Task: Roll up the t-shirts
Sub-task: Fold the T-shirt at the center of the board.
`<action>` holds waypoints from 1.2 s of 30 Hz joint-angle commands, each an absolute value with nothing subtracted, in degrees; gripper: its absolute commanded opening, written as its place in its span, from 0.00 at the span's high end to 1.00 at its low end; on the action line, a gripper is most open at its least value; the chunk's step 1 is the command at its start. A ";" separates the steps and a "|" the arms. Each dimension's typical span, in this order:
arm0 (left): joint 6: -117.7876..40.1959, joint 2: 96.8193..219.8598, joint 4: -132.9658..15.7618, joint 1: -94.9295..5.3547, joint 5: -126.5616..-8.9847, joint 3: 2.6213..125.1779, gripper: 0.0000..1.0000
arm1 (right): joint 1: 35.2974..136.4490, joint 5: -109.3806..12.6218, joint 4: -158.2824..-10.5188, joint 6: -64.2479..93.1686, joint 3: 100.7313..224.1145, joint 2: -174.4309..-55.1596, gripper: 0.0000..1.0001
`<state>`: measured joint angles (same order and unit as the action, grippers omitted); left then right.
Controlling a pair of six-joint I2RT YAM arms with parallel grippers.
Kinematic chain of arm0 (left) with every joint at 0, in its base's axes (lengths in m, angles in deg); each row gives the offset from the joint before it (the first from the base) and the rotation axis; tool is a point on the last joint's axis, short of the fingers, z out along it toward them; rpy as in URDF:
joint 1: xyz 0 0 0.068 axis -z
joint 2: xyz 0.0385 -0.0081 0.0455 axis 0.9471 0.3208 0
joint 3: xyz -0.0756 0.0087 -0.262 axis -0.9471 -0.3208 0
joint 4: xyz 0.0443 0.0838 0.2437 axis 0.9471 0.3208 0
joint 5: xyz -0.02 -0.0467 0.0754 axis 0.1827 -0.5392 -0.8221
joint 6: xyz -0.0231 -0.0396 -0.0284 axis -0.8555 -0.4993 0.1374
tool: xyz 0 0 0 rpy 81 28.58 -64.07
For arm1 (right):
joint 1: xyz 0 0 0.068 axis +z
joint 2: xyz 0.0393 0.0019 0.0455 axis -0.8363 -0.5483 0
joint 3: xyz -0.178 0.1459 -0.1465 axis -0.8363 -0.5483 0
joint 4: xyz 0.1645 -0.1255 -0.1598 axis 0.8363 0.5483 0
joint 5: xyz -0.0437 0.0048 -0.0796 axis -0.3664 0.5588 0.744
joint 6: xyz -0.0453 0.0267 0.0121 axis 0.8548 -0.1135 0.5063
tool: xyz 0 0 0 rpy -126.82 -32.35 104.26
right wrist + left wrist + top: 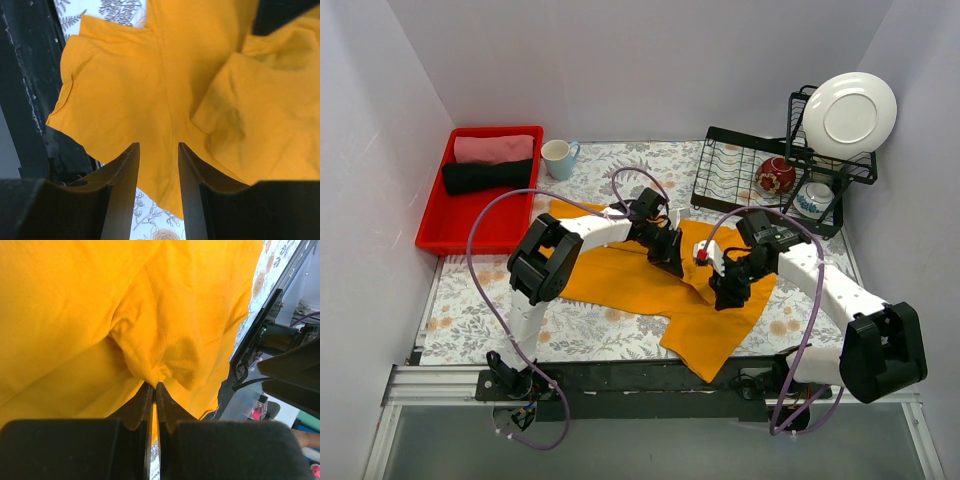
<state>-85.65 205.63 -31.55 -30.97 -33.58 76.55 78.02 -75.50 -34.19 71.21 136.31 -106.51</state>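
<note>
Floral tablecloth (590,335) bears the t-shirt (620,275), left jaws pinching it, right jaws open above it.

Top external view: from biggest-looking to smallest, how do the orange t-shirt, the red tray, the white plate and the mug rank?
1. orange t-shirt, spread widest across the table
2. red tray
3. white plate
4. mug, clearly the smallest

No two look close enough in size to confuse.

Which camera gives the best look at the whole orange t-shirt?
The top external view: the t-shirt lies spread out with nearly its full outline showing, and the arms hide only a little. Both wrist views show only close-up patches and folds of it.
</note>
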 commanded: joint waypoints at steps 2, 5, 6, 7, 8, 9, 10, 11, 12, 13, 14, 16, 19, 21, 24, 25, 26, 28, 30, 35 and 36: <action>-82.94 198.69 -27.85 -30.86 -36.57 76.64 1.00 | 82.05 -76.78 -36.65 75.59 133.20 -105.35 0.54; -82.33 198.07 -27.50 -30.86 -37.45 75.49 1.00 | 83.55 -75.02 -41.13 75.06 131.88 -105.26 0.52; -82.06 197.98 -27.49 -30.86 -38.32 75.40 1.00 | 83.90 -73.62 -42.79 74.98 131.18 -105.52 0.52; -81.89 197.98 -27.32 -30.86 -38.59 75.32 1.00 | 84.51 -73.00 -43.68 74.98 130.83 -105.78 0.52; -81.62 198.16 -27.14 -30.86 -38.94 75.40 1.00 | 84.69 -72.39 -44.56 74.98 130.39 -105.78 0.52; -81.27 198.16 -27.14 -30.86 -39.12 75.32 1.00 | 84.70 -71.51 -46.05 74.98 130.03 -105.96 0.52; -81.27 198.25 -27.14 -30.86 -39.21 75.31 1.00 | 84.78 -71.15 -46.58 74.98 129.51 -106.22 0.52; -81.18 198.25 -27.14 -30.86 -39.30 75.40 1.00 | 84.78 -70.89 -47.11 75.06 129.42 -106.40 0.52; -81.18 198.33 -27.14 -30.86 -39.30 75.40 1.00 | 84.78 -70.62 -47.55 74.98 129.42 -107.01 0.52; -81.18 198.42 -27.14 -30.86 -39.30 75.58 1.00 | 84.78 -70.36 -48.08 74.89 129.50 -107.36 0.52; -81.09 198.51 -27.14 -30.86 -39.21 75.67 1.00 | 84.70 -70.27 -48.17 74.80 129.50 -107.80 0.52; -81.18 198.68 -27.14 -30.86 -39.21 75.75 1.00 | 84.78 -69.57 -49.04 74.36 129.68 -109.03 0.53; -81.18 199.04 -27.32 -30.86 -39.30 75.93 1.00 | 84.78 -68.60 -49.84 74.27 129.42 -110.00 0.54; -81.18 199.21 -27.32 -30.86 -39.21 76.19 1.00 | 84.78 -68.34 -49.93 74.80 129.07 -110.70 0.54; -81.27 199.56 -27.32 -30.86 -39.30 76.54 1.00 | 84.78 -67.72 -50.54 75.15 128.45 -111.50 0.55; -81.27 199.48 -27.23 -30.86 -39.38 76.54 1.00 | 84.78 -67.55 -50.89 75.06 128.27 -111.67 0.55; -81.27 199.65 -27.32 -30.86 -39.38 76.63 1.00 | 84.70 -67.37 -51.50 74.98 128.19 -111.85 0.56; -81.27 199.74 -27.23 -30.86 -39.38 76.54 1.00 | 84.78 -67.11 -52.12 74.45 128.01 -112.20 0.57; -81.36 199.83 -27.32 -30.86 -39.21 76.46 1.00 | 84.78 -67.11 -52.56 73.84 128.18 -112.99 0.58; -81.36 200.18 -27.41 -30.86 -39.30 76.46 1.00 | 84.78 -66.76 -53.53 73.31 128.10 -114.66 0.61; -81.36 200.18 -27.41 -30.86 -39.30 76.46 1.00 | 84.70 -66.58 -53.88 73.22 128.10 -114.84 0.61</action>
<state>-82.04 202.35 -27.77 -30.97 -39.24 75.56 84.54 -66.74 -51.85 73.81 128.22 -114.12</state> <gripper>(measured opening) 0.019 0.398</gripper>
